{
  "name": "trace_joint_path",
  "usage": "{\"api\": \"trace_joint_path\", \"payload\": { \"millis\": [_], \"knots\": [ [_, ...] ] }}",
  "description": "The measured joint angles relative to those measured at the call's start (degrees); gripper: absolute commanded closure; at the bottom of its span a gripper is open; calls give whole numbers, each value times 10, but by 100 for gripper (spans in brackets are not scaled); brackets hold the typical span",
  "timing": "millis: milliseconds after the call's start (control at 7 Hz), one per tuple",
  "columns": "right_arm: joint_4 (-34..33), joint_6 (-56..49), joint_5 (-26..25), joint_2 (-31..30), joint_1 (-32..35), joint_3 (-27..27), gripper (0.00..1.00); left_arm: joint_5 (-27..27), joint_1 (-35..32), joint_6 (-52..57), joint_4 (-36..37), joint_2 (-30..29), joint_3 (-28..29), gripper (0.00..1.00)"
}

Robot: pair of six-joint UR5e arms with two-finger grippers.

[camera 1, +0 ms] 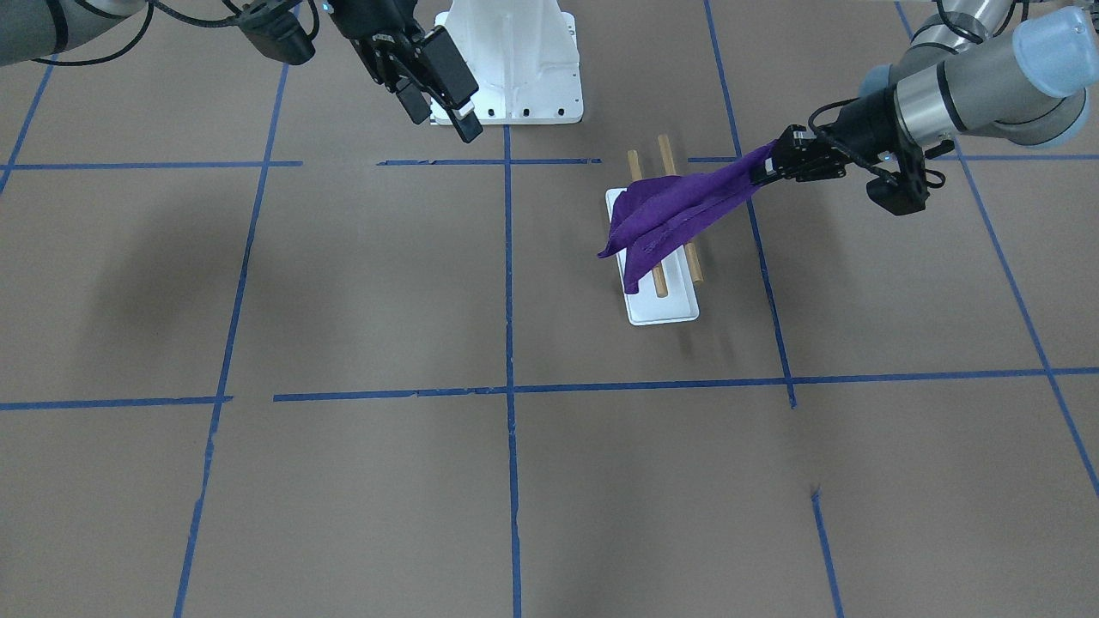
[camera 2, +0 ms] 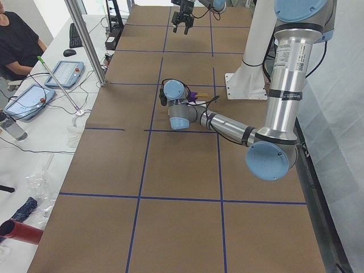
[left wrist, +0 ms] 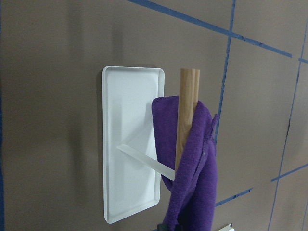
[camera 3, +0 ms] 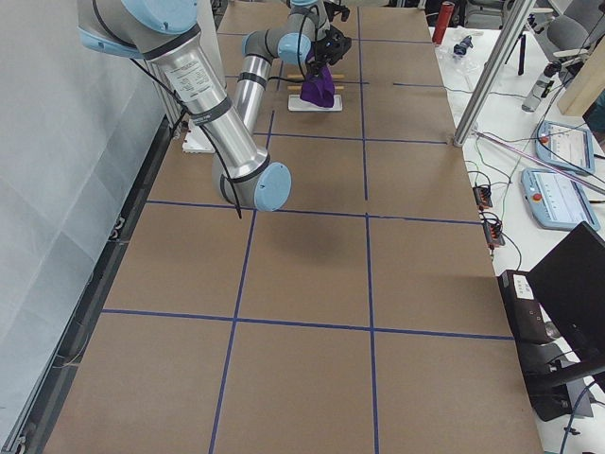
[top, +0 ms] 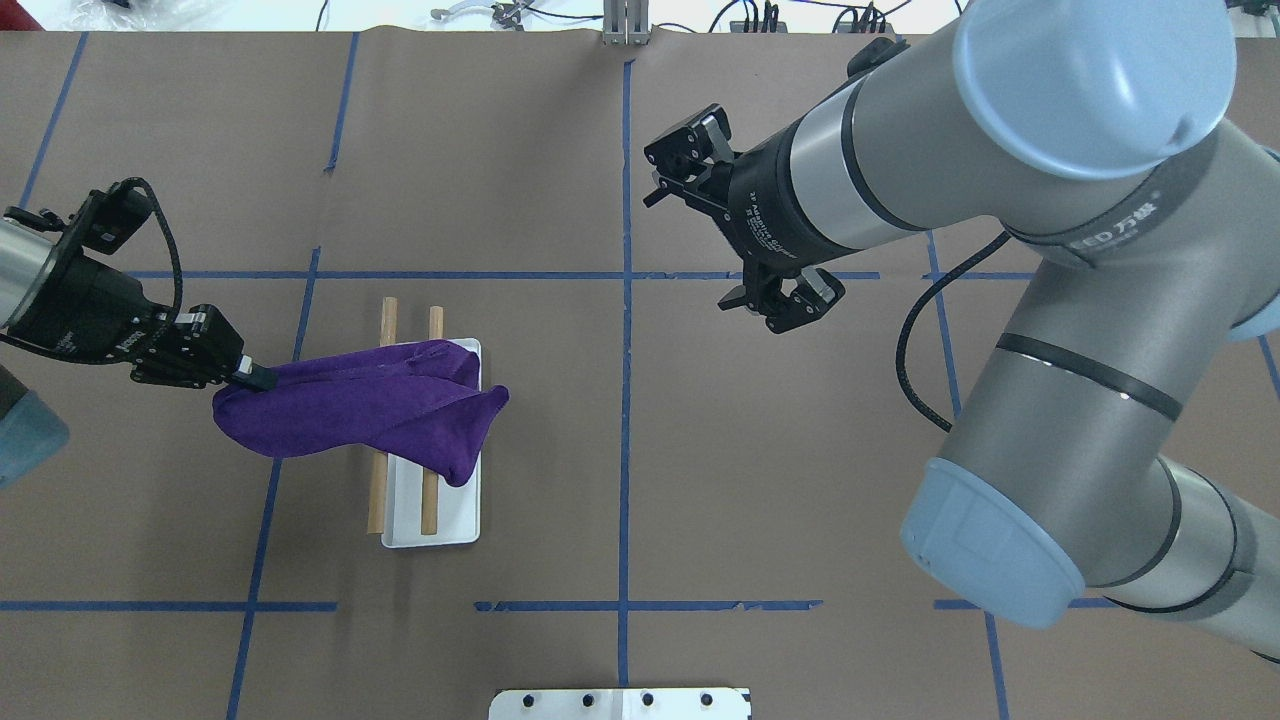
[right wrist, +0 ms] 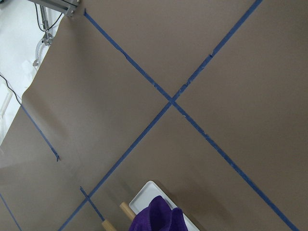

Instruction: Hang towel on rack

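A purple towel [top: 380, 410] lies across the rack's two wooden dowels [top: 387, 320], which stand over a white tray base [top: 440, 525]. One end of the towel hangs over the tray's far side. The other end stretches out to my left gripper [top: 250, 378], which is shut on it just beside the rack. In the front view the towel [camera 1: 670, 215] runs from the rack [camera 1: 665, 309] to the left gripper [camera 1: 764, 167]. The left wrist view shows the towel [left wrist: 192, 159] draped over a dowel [left wrist: 187, 96]. My right gripper [top: 685, 140] is open and empty, held high and far from the rack.
The white robot pedestal [camera 1: 515, 60] stands at the table's robot edge. Blue tape lines [top: 626, 300] cross the brown table. In the left exterior view an operator [camera 2: 17, 40] sits beside the table, next to a side bench with tablets [camera 2: 62, 73].
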Motion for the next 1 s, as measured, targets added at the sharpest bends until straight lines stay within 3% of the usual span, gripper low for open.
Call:
{"api": "trace_joint_path", "payload": {
  "millis": [429,714,1000],
  "knots": [
    [0,-16,3,-20,20,4,0,35,-4,0,0,3,29,0],
    [-1,-110,8,-99,57,24,0,94,-12,19,1,7,34,0],
    [-2,-265,9,-187,97,30,0,151,-37,133,4,42,44,0]
  ]
}}
